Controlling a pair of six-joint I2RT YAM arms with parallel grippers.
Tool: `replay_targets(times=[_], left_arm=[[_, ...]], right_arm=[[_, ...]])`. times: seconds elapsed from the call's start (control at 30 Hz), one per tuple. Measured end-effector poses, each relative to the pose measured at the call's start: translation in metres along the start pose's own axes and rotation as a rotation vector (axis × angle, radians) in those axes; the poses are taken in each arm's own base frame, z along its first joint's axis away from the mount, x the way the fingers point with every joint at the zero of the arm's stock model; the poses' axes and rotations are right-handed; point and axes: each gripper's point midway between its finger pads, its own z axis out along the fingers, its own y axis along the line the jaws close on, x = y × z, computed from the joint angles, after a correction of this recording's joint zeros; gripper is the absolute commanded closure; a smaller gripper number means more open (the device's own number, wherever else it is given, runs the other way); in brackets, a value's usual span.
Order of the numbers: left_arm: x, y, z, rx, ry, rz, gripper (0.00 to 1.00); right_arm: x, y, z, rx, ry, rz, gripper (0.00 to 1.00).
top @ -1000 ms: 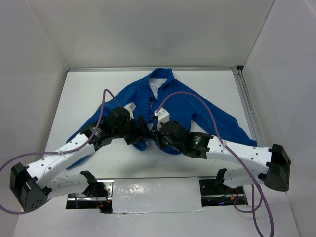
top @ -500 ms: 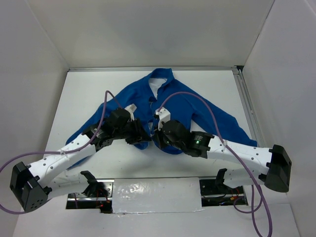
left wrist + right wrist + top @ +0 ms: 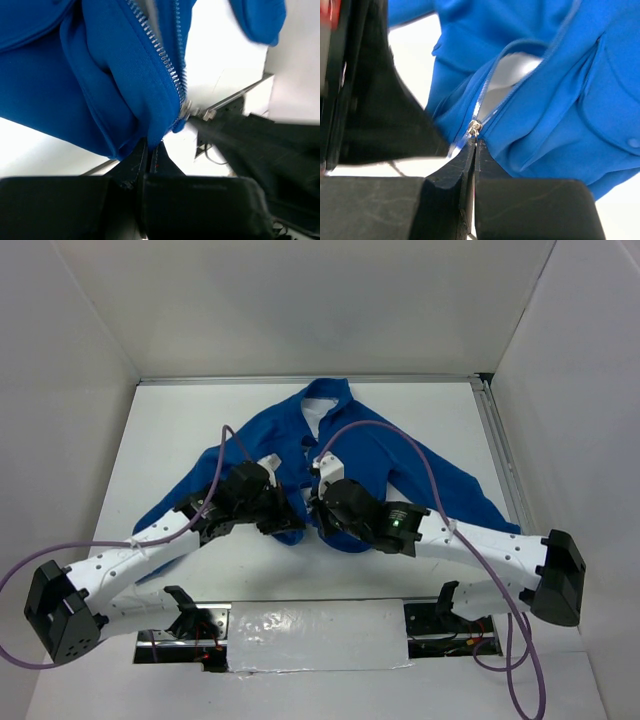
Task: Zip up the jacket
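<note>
Lab: white-walled enclosure (image 3: 300, 310), robot table (image 3: 180, 440).

1. White table (image 3: 180, 430), walled on three sides by white panels (image 3: 300, 300).
2. Metal rail (image 3: 497, 455) along the table's right edge.
3. Foil-covered plate (image 3: 315, 635) at the near edge, beside small electronics with wires (image 3: 200, 625).

Both arms crowd the royal-blue fabric jacket (image 3: 350, 455) hem; bare white counter (image 3: 170, 440) lies open left and right.

White table (image 3: 180, 430), blue jacket (image 3: 400, 465) spread flat on it, sleeves splayed outward
</note>
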Motion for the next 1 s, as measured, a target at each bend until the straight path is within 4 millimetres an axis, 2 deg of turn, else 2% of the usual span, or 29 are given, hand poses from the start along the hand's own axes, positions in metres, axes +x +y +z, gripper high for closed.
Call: replay_targets(times=[0.1, 0.33, 0.43, 0.5, 0.63, 0.7, 0.77, 0.8, 0.87, 0.93, 1.0], left_arm=[[0.011, 0.003, 0.002, -0.005, 0.027, 0.03, 1.0], [0.044, 0.004, 0.007, -0.003, 0.122, 0.101, 1.0], [0.061, 0.004, 0.006, -0.011, 0.166, 0.126, 1.0], [0.068, 0.007, 0.005, -0.025, 0.18, 0.135, 1.0], [0.078, 0.021, 0.005, -0.053, 0.197, 0.136, 1.0], [0.08, 0.029, 0.007, -0.067, 0.2, 0.134, 1.0], [0.081, 0.031, 0.009, -0.074, 0.2, 0.136, 1.0], [0.076, 0.03, 0.012, -0.072, 0.171, 0.14, 1.0], [0.057, 0.02, 0.017, -0.043, 0.093, 0.138, 1.0], [0.048, 0.017, 0.019, -0.033, 0.057, 0.134, 1.0], [0.042, 0.019, 0.02, -0.043, 0.035, 0.123, 1.0]], right_arm=[[-0.011, -0.007, 0.007, 0.051, 0.009, -0.013, 1.0], [-0.025, -0.042, 0.032, 0.163, 0.055, 0.005, 1.0], [-0.044, -0.073, 0.052, 0.259, 0.075, 0.04, 1.0], [-0.074, -0.109, 0.079, 0.368, 0.05, 0.077, 1.0], [-0.148, -0.209, 0.146, 0.547, -0.018, 0.191, 1.0], [-0.187, -0.277, 0.179, 0.62, -0.103, 0.252, 1.0], [-0.208, -0.346, 0.197, 0.694, -0.186, 0.283, 1.0], [-0.206, -0.37, 0.2, 0.713, -0.192, 0.291, 1.0], [-0.188, -0.408, 0.201, 0.745, -0.178, 0.308, 1.0], [-0.175, -0.425, 0.203, 0.747, -0.167, 0.32, 1.0], [-0.178, -0.426, 0.211, 0.708, -0.179, 0.308, 1.0]])
